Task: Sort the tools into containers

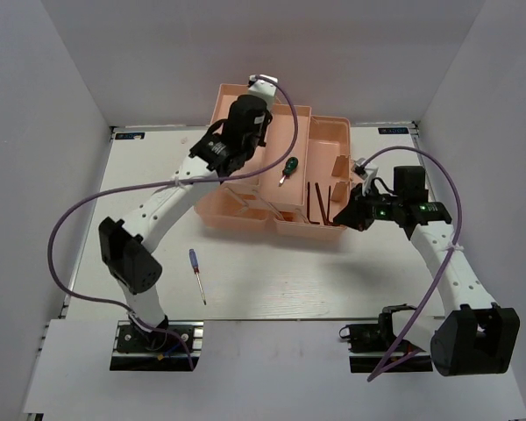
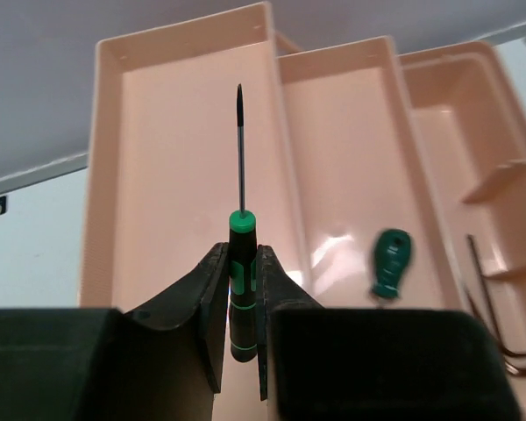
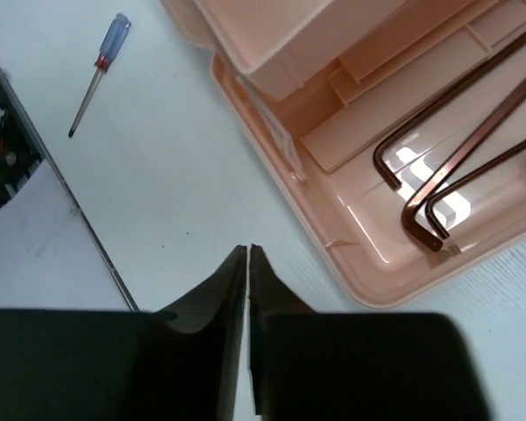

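The salmon-pink toolbox stands open at the far middle of the table. My left gripper is shut on a slim black precision screwdriver with green bands, held above the left tray, shaft pointing away. A stubby green-handled screwdriver lies in the middle tray and shows in the left wrist view. Three brown hex keys lie in the right compartment. My right gripper is shut and empty over the table beside the toolbox's front right corner. A blue-handled screwdriver lies on the table.
The blue-handled screwdriver also shows in the right wrist view, on the white table in front of the toolbox. White walls close in the table on the left, right and far sides. Purple cables loop over both arms.
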`<state>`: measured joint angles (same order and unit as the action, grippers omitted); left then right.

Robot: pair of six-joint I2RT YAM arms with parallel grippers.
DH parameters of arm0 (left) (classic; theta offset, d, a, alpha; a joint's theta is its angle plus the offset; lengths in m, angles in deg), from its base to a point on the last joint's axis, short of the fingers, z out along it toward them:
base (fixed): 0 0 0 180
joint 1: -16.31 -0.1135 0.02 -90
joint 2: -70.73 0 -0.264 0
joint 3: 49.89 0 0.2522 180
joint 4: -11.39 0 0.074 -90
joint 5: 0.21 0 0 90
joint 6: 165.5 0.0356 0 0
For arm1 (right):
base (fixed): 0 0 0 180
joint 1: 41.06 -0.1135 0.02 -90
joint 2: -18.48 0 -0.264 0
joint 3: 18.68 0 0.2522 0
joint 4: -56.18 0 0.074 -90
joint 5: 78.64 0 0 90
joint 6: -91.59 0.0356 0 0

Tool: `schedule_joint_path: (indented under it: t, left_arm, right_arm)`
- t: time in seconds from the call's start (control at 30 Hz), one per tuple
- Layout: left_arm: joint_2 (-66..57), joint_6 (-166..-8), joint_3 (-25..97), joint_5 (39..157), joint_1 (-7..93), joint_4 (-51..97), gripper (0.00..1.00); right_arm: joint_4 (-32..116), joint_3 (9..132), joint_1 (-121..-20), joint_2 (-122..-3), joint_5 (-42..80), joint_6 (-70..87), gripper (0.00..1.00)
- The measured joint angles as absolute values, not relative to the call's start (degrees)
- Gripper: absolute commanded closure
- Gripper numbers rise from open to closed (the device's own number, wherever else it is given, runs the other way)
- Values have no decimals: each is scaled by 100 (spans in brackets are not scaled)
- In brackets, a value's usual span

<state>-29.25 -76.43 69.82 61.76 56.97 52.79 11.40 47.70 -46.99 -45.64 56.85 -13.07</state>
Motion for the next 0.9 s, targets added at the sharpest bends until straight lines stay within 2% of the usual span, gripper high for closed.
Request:
schedule_joint_path:
  t: [0.07, 0.1, 0.17, 0.2, 0.3, 0.33, 0.5, 0.53, 0.6, 0.63, 0.67, 0.73, 0.77, 0.8, 0.83, 0.87, 0.9]
  left_arm:
    - [-3225, -7580, 7190, 6113, 5476, 5343, 99]
    - [-3362, -7549, 7277, 6106, 5354, 5362, 85]
    - [-3539, -7532, 7378, 6115, 5170, 5452, 60]
    - [-3590, -7514, 7400, 6130, 5092, 5480, 41]
    - [-3647, -7497, 7400, 6191, 4904, 5570, 27]
    - [-3636, -7505, 7400, 6196, 4888, 5592, 25]
    - [-3242, -7573, 7352, 6325, 4906, 5701, 22]
    - [-3024, -7606, 7251, 6329, 4919, 5721, 26]
    - [-2289, -7741, 6552, 6325, 4952, 5627, 42]
    - [-1824, -7846, 6141, 6305, 4958, 5677, 65]
    - [-1242, -7982, 5596, 6281, 4972, 5598, 76]
    - [21, -8224, 4534, 6178, 4985, 5651, 89]
    - [657, -8358, 4080, 6095, 4987, 5666, 89]
    - [1341, -8489, 3667, 6001, 4987, 5666, 84]
    - [1923, -8596, 3321, 5927, 4987, 5644, 74]
    - [2543, -8712, 2965, 5861, 4985, 5598, 58]
    - [3070, -8769, 2698, 5800, 4985, 5581, 52]
  right_arm:
    - [1072, 4770, -4778, -4564, 5738, -1423, 81]
    - [1041, 4770, -4854, -4564, 5759, -1508, 71]
    - [963, 4770, -4996, -4572, 5786, -1628, 63]
    - [932, 4773, -5090, -4583, 5790, -1692, 58]
    - [832, 4884, -5654, -4793, 5641, -1840, 53]
    - [808, 4965, -5912, -4916, 5547, -1860, 53]
    - [792, 5619, -7278, -5805, 4826, -1856, 53]
    - [812, 5719, -7508, -5987, 4671, -1838, 56]
    - [856, 5918, -8072, -6360, 4177, -1766, 58]
    - [912, 5981, -8286, -6513, 3989, -1707, 61]
    - [987, 6038, -8590, -6666, 3718, -1648, 61]
    - [1105, 6180, -9042, -7012, 3277, -1438, 61]
    - [1125, 6324, -9269, -7226, 3082, -1283, 62]
    - [1127, 6519, -9464, -7471, 2925, -1136, 61]
    - [1157, 6709, -9613, -7683, 2815, -1007, 59]
    - [1159, 6941, -9766, -7923, 2728, -820, 56]
    - [1173, 7223, -9919, -8203, 2654, -603, 56]
